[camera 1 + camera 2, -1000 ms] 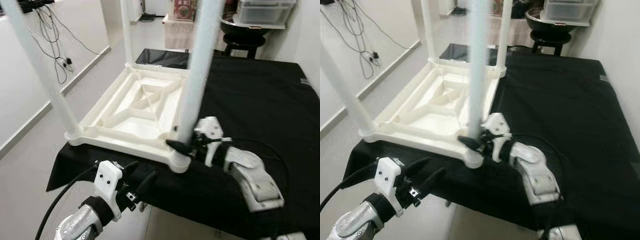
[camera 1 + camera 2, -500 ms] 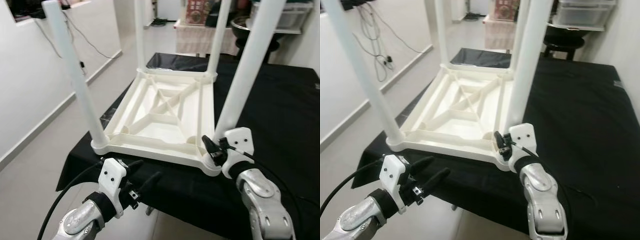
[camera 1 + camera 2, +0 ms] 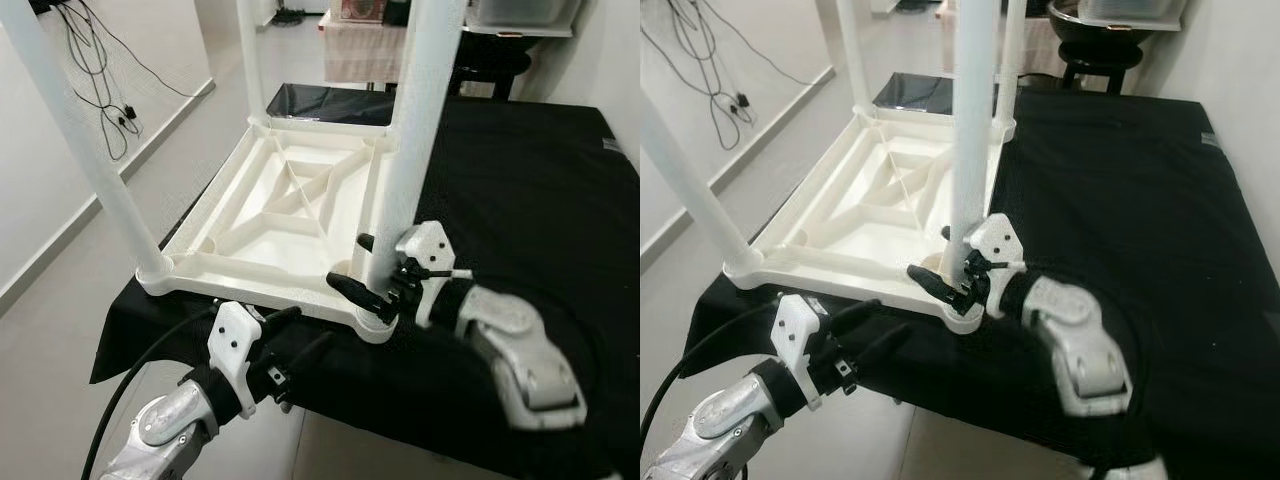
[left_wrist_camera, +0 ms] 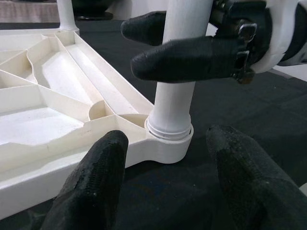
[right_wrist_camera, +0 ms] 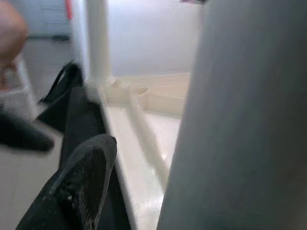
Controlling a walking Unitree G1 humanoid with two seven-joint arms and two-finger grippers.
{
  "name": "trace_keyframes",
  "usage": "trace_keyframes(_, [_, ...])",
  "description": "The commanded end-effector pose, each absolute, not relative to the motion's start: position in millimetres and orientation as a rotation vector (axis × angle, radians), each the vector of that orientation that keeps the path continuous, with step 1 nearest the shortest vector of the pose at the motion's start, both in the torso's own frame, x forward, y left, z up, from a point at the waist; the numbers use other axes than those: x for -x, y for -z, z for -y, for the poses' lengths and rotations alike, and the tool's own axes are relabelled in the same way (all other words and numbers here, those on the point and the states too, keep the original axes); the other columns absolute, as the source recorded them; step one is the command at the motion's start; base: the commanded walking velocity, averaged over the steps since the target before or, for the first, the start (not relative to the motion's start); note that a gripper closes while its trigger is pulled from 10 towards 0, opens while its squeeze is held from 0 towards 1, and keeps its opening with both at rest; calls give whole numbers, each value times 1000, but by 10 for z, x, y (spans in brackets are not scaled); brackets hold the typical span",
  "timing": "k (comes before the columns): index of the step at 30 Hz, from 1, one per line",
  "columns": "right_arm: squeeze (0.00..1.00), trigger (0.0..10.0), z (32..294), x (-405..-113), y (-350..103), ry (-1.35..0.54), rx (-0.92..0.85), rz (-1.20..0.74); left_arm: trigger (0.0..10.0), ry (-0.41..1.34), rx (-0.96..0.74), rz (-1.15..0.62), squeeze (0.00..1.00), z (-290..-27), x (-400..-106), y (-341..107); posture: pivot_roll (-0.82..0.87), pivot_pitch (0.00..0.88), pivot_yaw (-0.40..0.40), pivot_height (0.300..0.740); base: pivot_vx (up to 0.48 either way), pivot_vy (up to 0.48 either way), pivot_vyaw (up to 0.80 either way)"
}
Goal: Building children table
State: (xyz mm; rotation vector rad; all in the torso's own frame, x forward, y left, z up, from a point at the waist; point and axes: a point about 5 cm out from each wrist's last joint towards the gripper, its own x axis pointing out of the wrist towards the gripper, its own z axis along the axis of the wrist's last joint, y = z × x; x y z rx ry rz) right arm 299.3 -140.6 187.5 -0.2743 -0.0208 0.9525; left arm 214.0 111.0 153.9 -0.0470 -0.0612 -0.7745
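A white plastic children's table top (image 3: 300, 200) lies upside down on the black-covered table (image 3: 520, 180), with its legs standing upright in the corner sockets. My right gripper (image 3: 350, 262) reaches in from the right and is open around the near right leg (image 3: 410, 150) just above its socket (image 4: 168, 143), one finger in front of the leg and one behind. In the right wrist view that leg (image 5: 249, 120) stands close beside one finger (image 5: 81, 182). My left gripper (image 3: 308, 326) is open at the table's front edge, its fingers (image 4: 103, 167) pointing at that same socket without touching it.
The black-covered table ends just in front of the white top, with bare floor (image 3: 60, 330) to the left. Cables (image 3: 100, 90) hang on the left wall. A dark flat panel (image 3: 320, 100) lies beyond the top, and a black stool (image 3: 490, 65) stands at the back.
The view has shifted as my head moved. My right gripper's fingers have come around the near right leg. My left gripper has risen a little toward the table's front edge.
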Motion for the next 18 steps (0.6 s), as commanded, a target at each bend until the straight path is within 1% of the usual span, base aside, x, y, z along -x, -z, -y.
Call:
trace_keyframes(1, [0,10000,1370,-3084,-1782,-1033,297,-21,10000,790,62,56,0,-1073,-2134,-1508,-10,60,6,740,0,0,0])
trace_keyframes(3, [0,10000,1382,-3134,-1779,-1045,301,-27,10000,794,65,57,0,-1062,-2134,-1508,-10,60,6,740,0,0,0])
trace_keyframes(4, [0,10000,1393,-3210,-1788,-1049,278,-31,10000,797,71,59,0,-1052,-2134,-1508,-8,60,2,740,0,0,0])
trace_keyframes(5, [0,4941,1400,-3295,-1803,-1041,265,-30,10000,799,75,60,0,-1041,-2133,-1507,-5,61,-1,740,0,0,0])
trace_keyframes(7, [0,4941,1406,-3347,-1814,-1042,254,-29,10000,801,77,62,0,-1035,-2133,-1507,-5,61,-1,740,0,0,0])
trace_keyframes(8, [0,0,1401,-3398,-1835,-1048,240,-26,10000,803,80,63,0,-1026,-2132,-1508,0,63,-7,740,0,0,0])
trace_keyframes(14, [0,0,1428,-3458,-1846,-1092,201,-24,10000,802,94,68,0,-1005,-2128,-1512,-4,74,-13,740,0,0,0])
trace_keyframes(18, [0,0,1482,-3420,-1800,-1104,200,-34,10000,798,107,70,0,-1008,-2127,-1515,-15,82,-11,740,0,0,0])
